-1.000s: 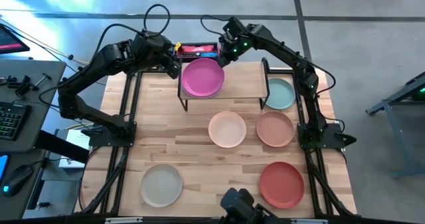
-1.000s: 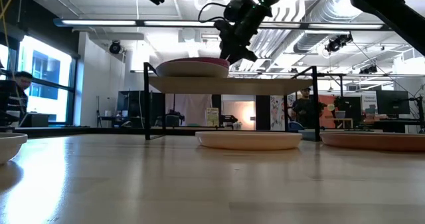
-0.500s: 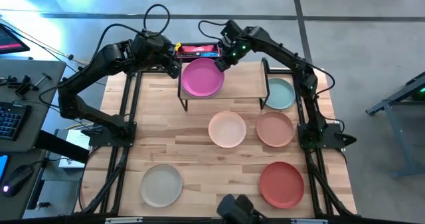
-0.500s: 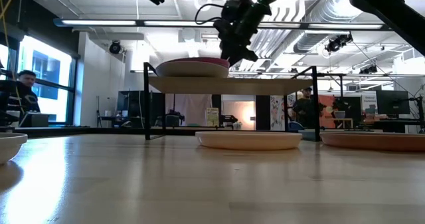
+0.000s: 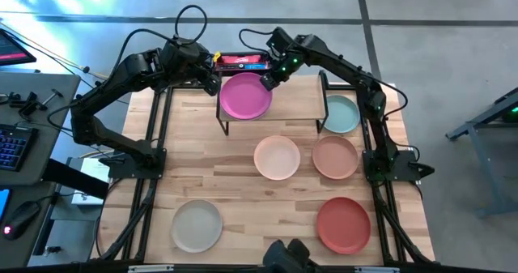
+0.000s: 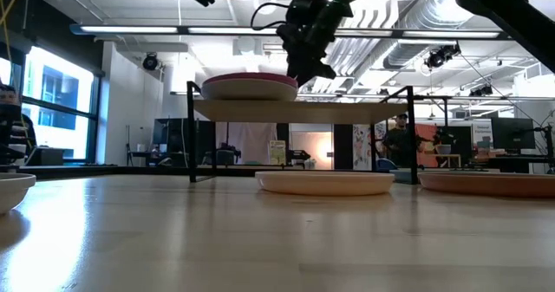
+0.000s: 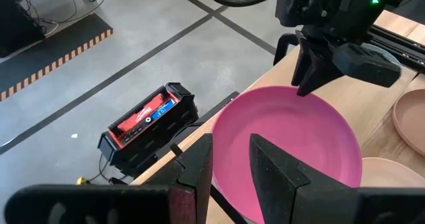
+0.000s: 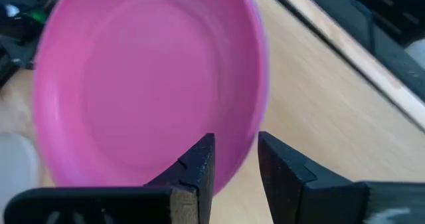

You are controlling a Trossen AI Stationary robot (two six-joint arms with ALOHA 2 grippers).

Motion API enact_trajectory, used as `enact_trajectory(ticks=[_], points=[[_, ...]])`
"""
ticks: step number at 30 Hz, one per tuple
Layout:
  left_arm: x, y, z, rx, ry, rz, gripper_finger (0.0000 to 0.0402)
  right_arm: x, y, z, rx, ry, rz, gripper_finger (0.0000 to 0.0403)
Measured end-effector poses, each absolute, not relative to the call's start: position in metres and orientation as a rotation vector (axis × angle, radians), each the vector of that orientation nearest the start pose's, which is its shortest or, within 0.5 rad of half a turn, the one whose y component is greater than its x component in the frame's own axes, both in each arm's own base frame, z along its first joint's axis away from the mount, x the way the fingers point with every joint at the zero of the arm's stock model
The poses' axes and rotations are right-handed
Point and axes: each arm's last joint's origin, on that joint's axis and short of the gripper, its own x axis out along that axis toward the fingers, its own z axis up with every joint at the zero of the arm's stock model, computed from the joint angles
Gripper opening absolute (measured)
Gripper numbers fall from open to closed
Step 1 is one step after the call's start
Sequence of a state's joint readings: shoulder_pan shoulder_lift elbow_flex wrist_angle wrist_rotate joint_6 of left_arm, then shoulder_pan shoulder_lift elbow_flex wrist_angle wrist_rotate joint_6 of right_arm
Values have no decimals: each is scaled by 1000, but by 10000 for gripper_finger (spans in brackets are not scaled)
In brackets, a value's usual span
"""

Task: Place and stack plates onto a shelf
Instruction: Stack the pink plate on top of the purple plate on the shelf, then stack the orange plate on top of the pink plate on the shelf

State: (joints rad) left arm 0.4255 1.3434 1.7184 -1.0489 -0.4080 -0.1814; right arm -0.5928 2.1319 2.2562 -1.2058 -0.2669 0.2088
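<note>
- High view: a pink plate [image 5: 246,95] lies on the left half of the shelf [image 5: 295,100] at the far side of the desk [image 5: 243,172]. The right claw [image 5: 267,80] hangs at the plate's far right rim; the left claw [image 5: 212,77] sits just off the shelf's far left corner, beside a red-and-black box [image 5: 240,61]. A pale teal plate [image 5: 341,115] lies partly tucked under the shelf's right end. A peach plate [image 5: 277,157] and a tan plate [image 5: 335,157] sit side by side at mid-desk, with a grey plate [image 5: 197,225] at the near left and a terracotta plate [image 5: 343,224] at the near right.
- Low view: the pink plate [image 6: 250,87] rests flat on a pale plate on the shelf board [image 6: 303,111], which stands on thin black legs. The right claw [image 6: 305,65] comes down to the plate's right edge; whether it touches the rim cannot be told from here. The peach plate [image 6: 325,182] shows under the shelf.
- Left wrist view: the left claw [image 7: 230,163] is released, its two fingers parted with nothing between them, just short of the pink plate [image 7: 292,144]. The box [image 7: 147,121] lies on the floor beyond the desk edge, and the right claw [image 7: 312,78] stands over the plate's opposite rim.
- Right wrist view: the right claw [image 8: 236,159] has its fingers parted and grips nothing; the rim of the pink plate [image 8: 146,84] lies close beyond the fingertips, above the shelf's pale wood [image 8: 332,104].
</note>
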Motion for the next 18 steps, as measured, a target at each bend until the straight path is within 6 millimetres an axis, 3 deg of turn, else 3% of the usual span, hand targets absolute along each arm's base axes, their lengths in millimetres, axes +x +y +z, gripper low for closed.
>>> enact_trajectory(ticks=[4,9,18], points=[[213,109,447,-170,630,861,87,364,-245,335,637,962,-429,94],[208,107,439,-172,735,856,87,352,-245,354,636,960,-419,94],[210,103,411,-231,894,793,87,321,-214,382,644,1074,-277,94]])
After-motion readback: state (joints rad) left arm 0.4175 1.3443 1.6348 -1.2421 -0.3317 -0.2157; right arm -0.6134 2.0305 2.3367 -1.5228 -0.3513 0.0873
